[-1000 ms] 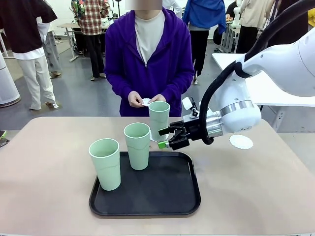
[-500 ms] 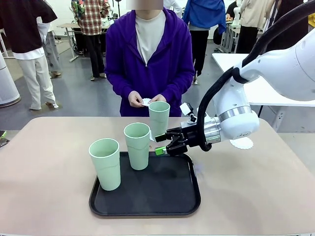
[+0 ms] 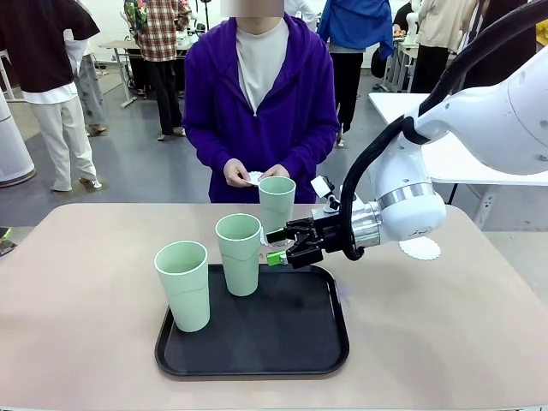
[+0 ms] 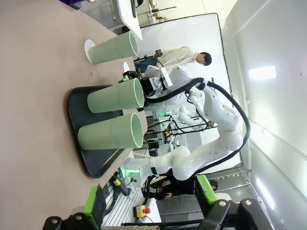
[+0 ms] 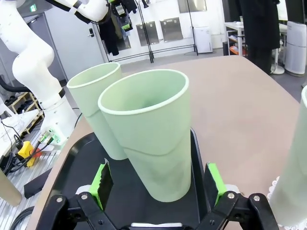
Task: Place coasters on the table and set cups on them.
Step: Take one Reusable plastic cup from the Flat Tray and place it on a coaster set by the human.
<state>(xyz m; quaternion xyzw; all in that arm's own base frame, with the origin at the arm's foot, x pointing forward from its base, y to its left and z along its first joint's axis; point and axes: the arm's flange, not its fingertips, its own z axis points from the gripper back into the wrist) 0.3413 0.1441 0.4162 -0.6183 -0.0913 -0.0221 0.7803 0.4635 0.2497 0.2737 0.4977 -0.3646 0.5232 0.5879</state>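
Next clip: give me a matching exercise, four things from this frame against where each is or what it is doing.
Things:
A far cup
B middle cup
C coaster right of the tray
D person's hands

States:
1 on the tray, just ahead of the open right gripper's fingers
2 holding a white coaster
3 bare on the table
4 standing on its own coaster, beyond the tray

Pairs: A-4, B-1, C-3, D-2
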